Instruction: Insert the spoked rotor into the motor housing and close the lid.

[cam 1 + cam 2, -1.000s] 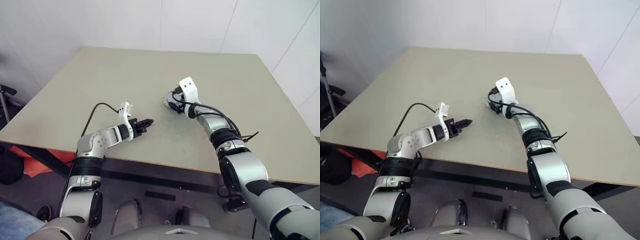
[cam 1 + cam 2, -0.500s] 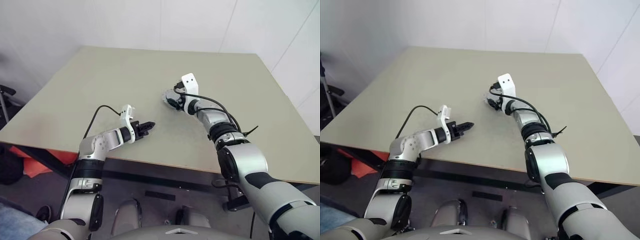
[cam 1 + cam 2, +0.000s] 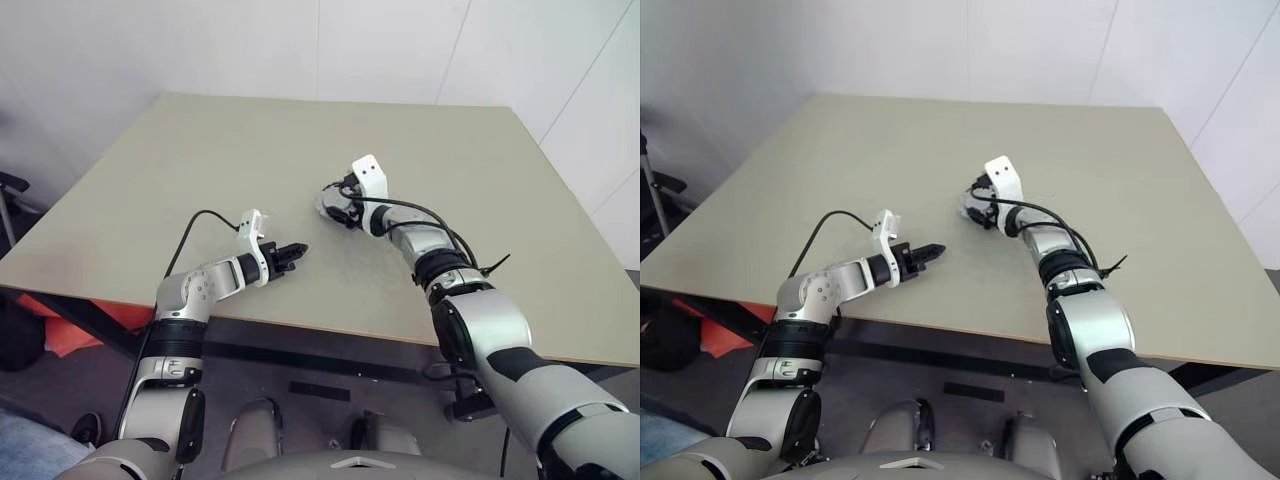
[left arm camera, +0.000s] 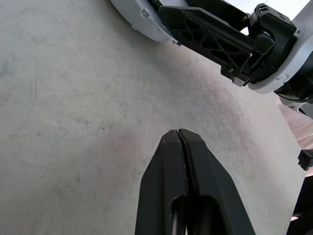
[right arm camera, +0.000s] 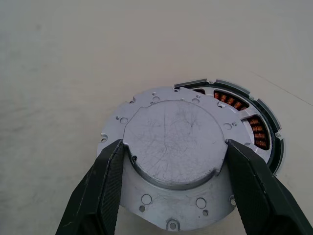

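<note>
I see my right gripper at about the table's centre, its 2 black fingers spread wide and pressed against opposite edges of the lid, gripping it. The lid lies tilted and off-centre over the motor housing, whose copper windings peek out at its 2 o'clock side in the right wrist view. My left gripper sits fully closed and empty, at roughly 8 o'clock from the housing, near the table's front edge.
</note>
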You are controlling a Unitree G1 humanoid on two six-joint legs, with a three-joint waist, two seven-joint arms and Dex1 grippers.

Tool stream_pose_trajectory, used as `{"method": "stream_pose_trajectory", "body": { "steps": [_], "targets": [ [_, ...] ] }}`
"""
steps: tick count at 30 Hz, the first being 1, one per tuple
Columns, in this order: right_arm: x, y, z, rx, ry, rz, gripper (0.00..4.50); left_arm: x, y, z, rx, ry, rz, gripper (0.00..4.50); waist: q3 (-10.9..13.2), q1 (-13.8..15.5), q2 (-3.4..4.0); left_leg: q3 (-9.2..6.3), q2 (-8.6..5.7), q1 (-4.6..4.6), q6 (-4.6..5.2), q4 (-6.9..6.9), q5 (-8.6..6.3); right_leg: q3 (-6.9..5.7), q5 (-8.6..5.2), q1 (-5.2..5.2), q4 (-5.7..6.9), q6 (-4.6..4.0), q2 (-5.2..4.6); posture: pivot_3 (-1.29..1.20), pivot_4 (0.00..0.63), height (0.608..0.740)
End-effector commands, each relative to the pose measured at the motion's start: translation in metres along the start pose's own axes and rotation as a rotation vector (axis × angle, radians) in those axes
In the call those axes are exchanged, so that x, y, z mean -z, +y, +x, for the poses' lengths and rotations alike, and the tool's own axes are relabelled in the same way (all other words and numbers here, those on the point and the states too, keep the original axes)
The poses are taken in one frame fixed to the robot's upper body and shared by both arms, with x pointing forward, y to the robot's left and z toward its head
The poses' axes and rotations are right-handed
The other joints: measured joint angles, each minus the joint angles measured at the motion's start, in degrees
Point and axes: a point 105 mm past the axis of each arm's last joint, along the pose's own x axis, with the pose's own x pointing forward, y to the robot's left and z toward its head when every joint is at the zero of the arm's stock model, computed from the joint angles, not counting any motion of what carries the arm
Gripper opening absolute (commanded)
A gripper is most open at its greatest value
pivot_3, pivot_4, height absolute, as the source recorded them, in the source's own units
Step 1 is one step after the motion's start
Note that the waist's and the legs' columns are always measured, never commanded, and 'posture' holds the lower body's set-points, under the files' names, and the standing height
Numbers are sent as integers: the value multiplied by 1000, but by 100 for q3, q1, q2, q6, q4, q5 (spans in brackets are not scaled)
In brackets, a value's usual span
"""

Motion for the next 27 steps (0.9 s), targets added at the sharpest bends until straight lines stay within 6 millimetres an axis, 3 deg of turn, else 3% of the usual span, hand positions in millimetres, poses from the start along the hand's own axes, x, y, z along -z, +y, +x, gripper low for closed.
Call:
{"method": "stream_pose_trajectory", "body": {
  "steps": [1,21,27],
  "targets": [
    [-21,17,0,-126,-59,-62,3187,-12,-5,-3,14,-44,30,0,0,2,0,0,0,0,0,0,0,0,0,0,0,0,0,0,0,740],
    [-33,14,-41,-208,-57,-194,3187,-11,3,-10,-4,-49,20,0,1,48,-1,-1,-1,0,2,4,-1,-1,0,4,-1,0,0,0,0,740],
    [-37,25,-52,-263,-54,-228,3187,-11,3,-9,-6,-49,20,0,1,53,-2,-2,-1,-1,2,4,-1,-1,0,4,-2,1,0,0,0,740]
  ]
}}
